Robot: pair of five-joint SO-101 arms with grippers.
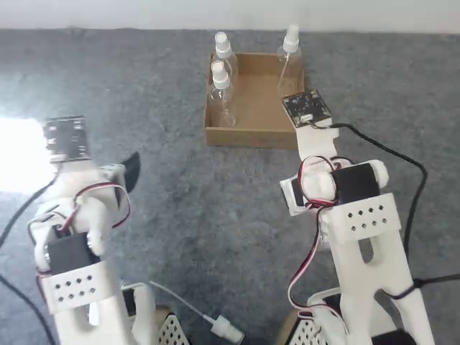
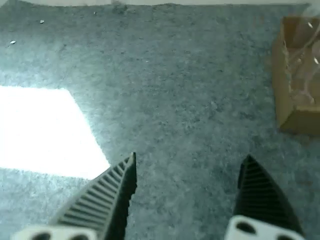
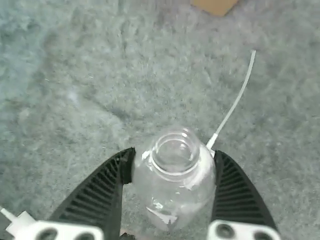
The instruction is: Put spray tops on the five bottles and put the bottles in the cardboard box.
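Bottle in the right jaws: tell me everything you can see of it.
The bottle is clear, plastic by its look, round, with an open, uncapped neck. It looks empty. The right arm's black ribbed jaws clamp its shoulders from both sides, with its mouth facing the wrist camera, over the grey mat. Whether its base rests on the mat is hidden.

Plastic parts on a grey cloth surface
bottle (image 3: 175,185) clear glossy plastic; cardboard box (image 1: 248,135) matt brown; table cover (image 1: 180,208) rough fuzzy cloth; right gripper (image 3: 174,154), left gripper (image 2: 190,159) matt black ribbed plastic; spray top (image 1: 226,329) smooth white plastic
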